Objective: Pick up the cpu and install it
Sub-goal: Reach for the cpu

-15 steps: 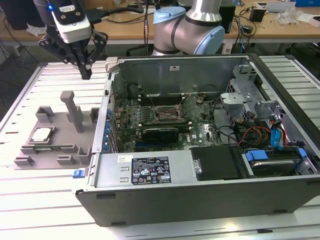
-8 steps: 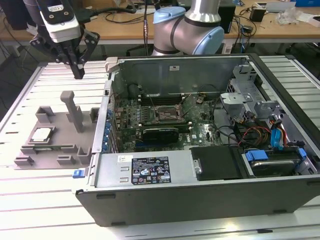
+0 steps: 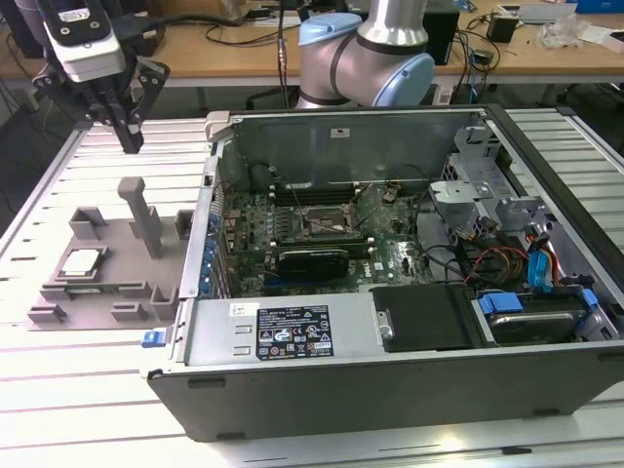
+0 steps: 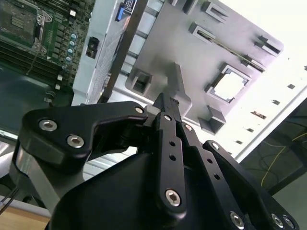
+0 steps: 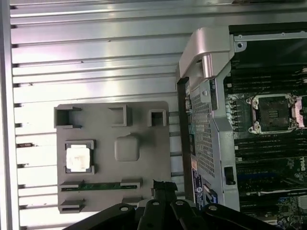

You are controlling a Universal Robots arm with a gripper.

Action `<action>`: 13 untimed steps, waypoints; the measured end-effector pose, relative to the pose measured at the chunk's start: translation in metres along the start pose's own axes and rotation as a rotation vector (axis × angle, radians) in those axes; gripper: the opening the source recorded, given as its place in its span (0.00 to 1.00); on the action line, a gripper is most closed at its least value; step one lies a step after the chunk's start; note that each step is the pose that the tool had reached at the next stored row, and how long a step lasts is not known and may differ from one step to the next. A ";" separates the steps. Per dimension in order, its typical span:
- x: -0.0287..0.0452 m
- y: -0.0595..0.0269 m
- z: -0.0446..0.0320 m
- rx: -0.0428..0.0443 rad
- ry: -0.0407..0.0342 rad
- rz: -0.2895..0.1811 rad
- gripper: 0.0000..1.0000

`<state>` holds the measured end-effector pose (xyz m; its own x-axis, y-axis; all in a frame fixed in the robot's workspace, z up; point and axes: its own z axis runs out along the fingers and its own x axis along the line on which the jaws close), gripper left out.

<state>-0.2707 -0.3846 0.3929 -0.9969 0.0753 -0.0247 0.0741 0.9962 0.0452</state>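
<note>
Black gripper [image 3: 130, 144] held above grey plastic moulded tray [image 3: 122, 261], fingers closed on nothing, silvery-white flat square cpu [image 3: 81, 261] seated in tray recess, open metal computer case [image 3: 390, 132] just beside.

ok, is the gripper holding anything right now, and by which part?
Nothing is held. The gripper hangs shut and empty above the grey tray. The cpu lies in its pocket in that tray, with nothing touching it.
</note>
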 end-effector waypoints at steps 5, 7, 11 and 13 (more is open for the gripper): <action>0.0080 0.0017 0.0019 0.0000 -0.0001 0.000 0.11; 0.0128 0.0037 0.0052 0.0000 -0.0001 0.000 0.11; 0.0183 0.0062 0.0092 0.0000 -0.0001 0.000 0.11; 0.0220 0.0072 0.0114 0.0000 -0.0001 0.000 0.11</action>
<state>-0.2918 -0.3752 0.3813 -0.9969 0.0753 -0.0247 0.0741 0.9962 0.0452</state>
